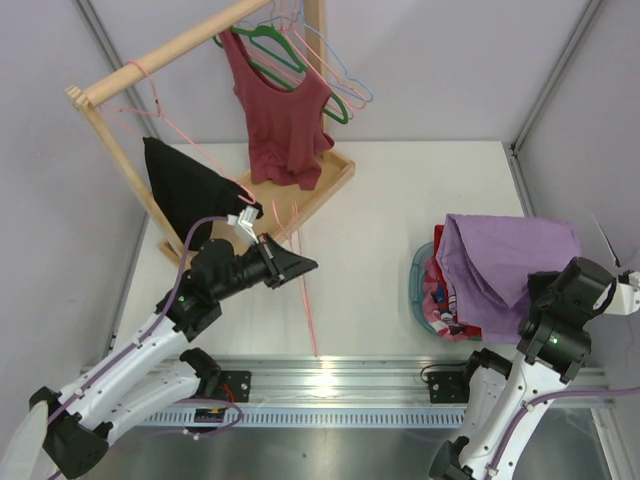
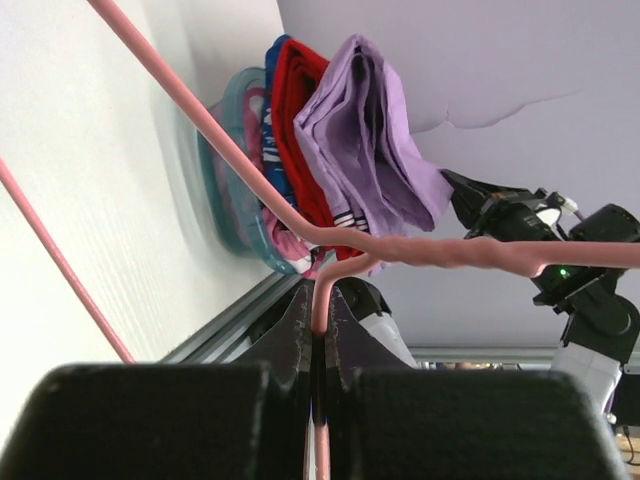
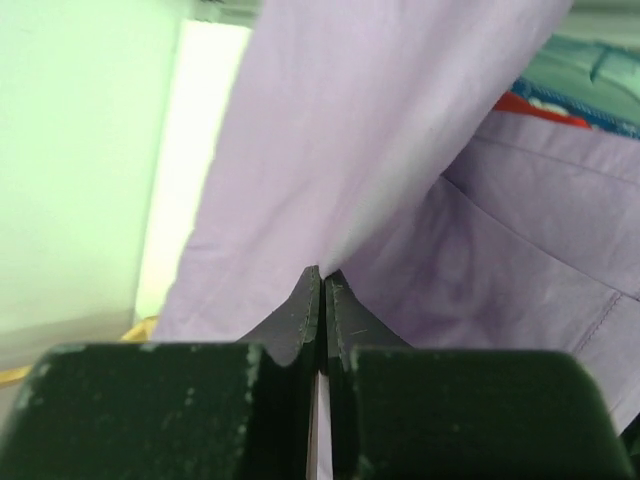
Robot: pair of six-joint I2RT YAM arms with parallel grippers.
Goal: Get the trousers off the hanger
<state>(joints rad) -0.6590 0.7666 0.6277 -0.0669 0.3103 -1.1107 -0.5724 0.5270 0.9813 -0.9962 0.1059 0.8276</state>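
Note:
My left gripper (image 1: 298, 268) is shut on the neck of the thin pink hanger (image 1: 309, 305), whose bare wire frame reaches down toward the table's near edge. In the left wrist view the hanger (image 2: 450, 250) runs between the shut left gripper (image 2: 322, 298) tips. The lilac trousers (image 1: 500, 255) lie draped over the basket at the right, apart from the hanger. In the right wrist view my right gripper (image 3: 322, 273) is shut, with a fold of the trousers (image 3: 380, 130) pinched at its tips. From above, its fingers show against the trousers.
A wooden rack (image 1: 180, 45) at the back left carries a maroon top (image 1: 280, 110), a black garment (image 1: 185, 185), and green (image 1: 268, 48), light blue (image 1: 350, 85) and other pink hangers. The teal basket (image 1: 418, 285) holds colourful clothes. A metal rail (image 1: 330, 375) edges the table.

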